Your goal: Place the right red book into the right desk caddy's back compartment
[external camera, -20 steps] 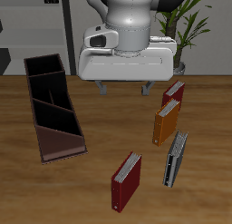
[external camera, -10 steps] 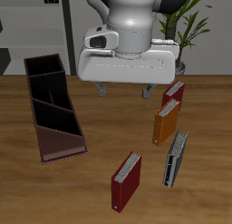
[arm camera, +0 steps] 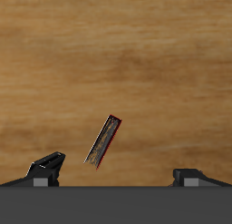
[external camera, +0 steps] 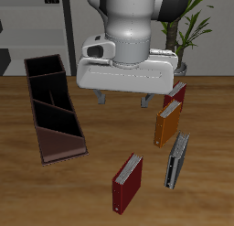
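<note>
In the exterior view, the gripper (external camera: 122,98) is seen at the upper centre of the frame, hung above the bare wooden table (external camera: 101,147) with its two fingers spread wide and nothing held between them. The right red book (external camera: 128,182) is found in the lower centre of the frame, standing on the table with its white page block turned upward, well apart from the gripper, so a grasp is judged not yet begun. The right desk caddy (external camera: 53,107) is laid along the left of the frame, and its back compartment (external camera: 44,66) is at the upper end, open upward and ready to receive a book. An orange book (external camera: 166,123), a brighter red book (external camera: 176,91) and a grey book (external camera: 177,159) are stood at the right. In the wrist view, the right red book (arm camera: 103,141) is seen edge-on over the wood, between the two parted fingertips (arm camera: 47,161), which suggests the hand is being lined up over it.
</note>
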Robot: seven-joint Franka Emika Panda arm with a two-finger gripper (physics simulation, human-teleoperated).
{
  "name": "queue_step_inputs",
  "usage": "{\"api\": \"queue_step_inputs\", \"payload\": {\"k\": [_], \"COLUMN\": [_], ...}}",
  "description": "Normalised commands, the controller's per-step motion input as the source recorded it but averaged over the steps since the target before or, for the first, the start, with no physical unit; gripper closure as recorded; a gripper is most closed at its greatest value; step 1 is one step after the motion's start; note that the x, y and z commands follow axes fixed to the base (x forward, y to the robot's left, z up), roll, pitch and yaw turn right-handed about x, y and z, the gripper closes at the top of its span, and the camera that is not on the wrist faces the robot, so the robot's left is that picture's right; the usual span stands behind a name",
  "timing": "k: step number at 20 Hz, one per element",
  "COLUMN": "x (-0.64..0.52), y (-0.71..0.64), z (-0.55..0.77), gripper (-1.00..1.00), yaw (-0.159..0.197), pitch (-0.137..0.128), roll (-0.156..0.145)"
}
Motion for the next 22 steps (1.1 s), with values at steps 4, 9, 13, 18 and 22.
{"api": "queue_step_inputs", "payload": {"k": [4,9,13,18,22], "x": [-0.01,0.01,0.02,-0.02,-0.02], "y": [0.07,0.06,0.05,0.09,0.04], "z": [-0.13,-0.2,-0.2,-0.15,-0.08], "gripper": [-1.0,-1.0,-1.0,-1.0,-1.0], "yaw": [-0.037,-0.042,-0.031,-0.012,-0.038], "pitch": [-0.007,0.002,0.011,-0.004,-0.018], "roll": [0.029,0.007,-0.017,0.019,0.005]}}
